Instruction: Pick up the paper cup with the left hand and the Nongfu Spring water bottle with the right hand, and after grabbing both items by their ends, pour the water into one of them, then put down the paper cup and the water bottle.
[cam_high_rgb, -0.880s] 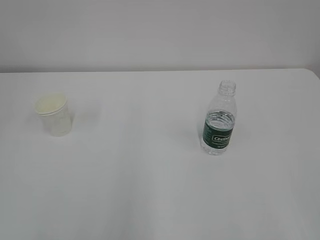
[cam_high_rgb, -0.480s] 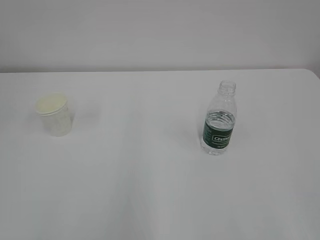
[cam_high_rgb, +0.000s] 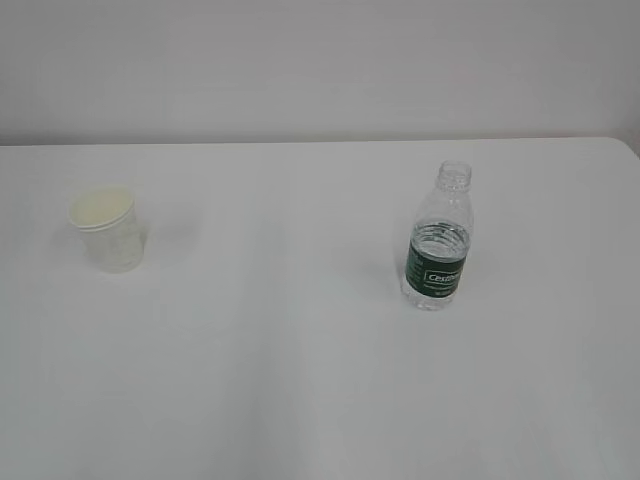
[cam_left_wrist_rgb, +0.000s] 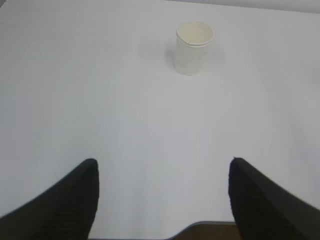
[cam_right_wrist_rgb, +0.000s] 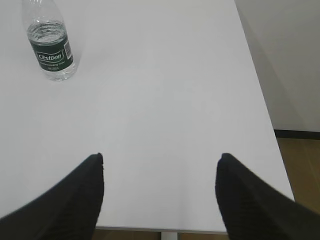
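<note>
On your left, the small white tapered paper cup (cam_high_rgb: 103, 230) stands upright on the white counter (cam_high_rgb: 300, 380), well apart from everything else. The left tool (cam_left_wrist_rgb: 162, 197) hangs back near the counter's front edge, its black fingers (cam_left_wrist_rgb: 70, 200) spread wide with nothing between them, and the cup sits far ahead of it in the left wrist view. Expect the cup to be very light and easily crushed, so take it around the lower wall rather than at the rolled rim, and squeeze gently.

Over to the right stands the small clear plastic bottle with the dark green label (cam_high_rgb: 437, 240), upright, with its cap apparently off (the neck is small in the exterior view, so treat that as likely rather than certain). It holds water to about the shoulder, so it will be heavier and its thin wall may flex. Grip the body around the label. The right tool (cam_right_wrist_rgb: 160, 192) is also spread wide and empty, well short of the bottle.
</note>
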